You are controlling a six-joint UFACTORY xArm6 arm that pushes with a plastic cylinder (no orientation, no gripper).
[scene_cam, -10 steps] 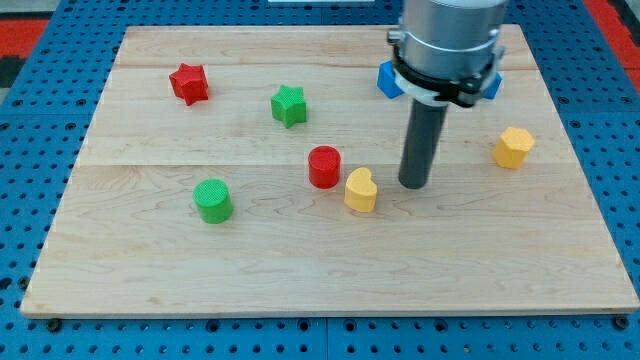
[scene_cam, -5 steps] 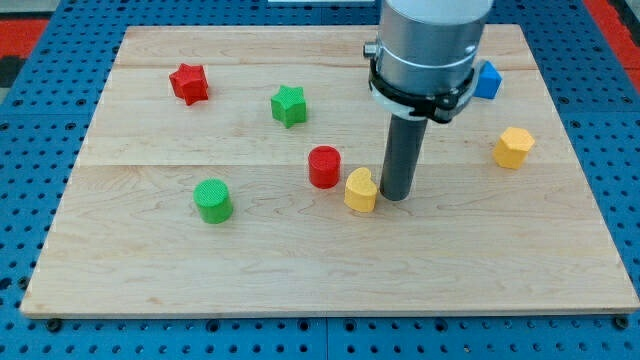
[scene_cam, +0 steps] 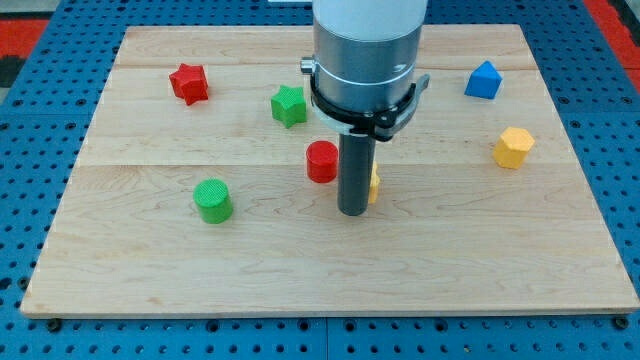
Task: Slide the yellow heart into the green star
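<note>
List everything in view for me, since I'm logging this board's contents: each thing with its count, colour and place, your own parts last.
Star: 1, red, board's upper left.
Star: 1, green, upper middle, just left of the arm's body.
Cylinder: 1, red, centre, just left of the rod.
Cylinder: 1, green, lower left of centre.
Heart: 1, yellow, centre, mostly hidden behind the rod; only a sliver shows at the rod's right edge.
Block: 1, blue, upper right; shape unclear.
Block: 1, yellow, right side, faceted.
Board: 1, pale wood, on a blue pegboard.
My tip: 1, dark rod, in front of the yellow heart, right of the red cylinder.
</note>
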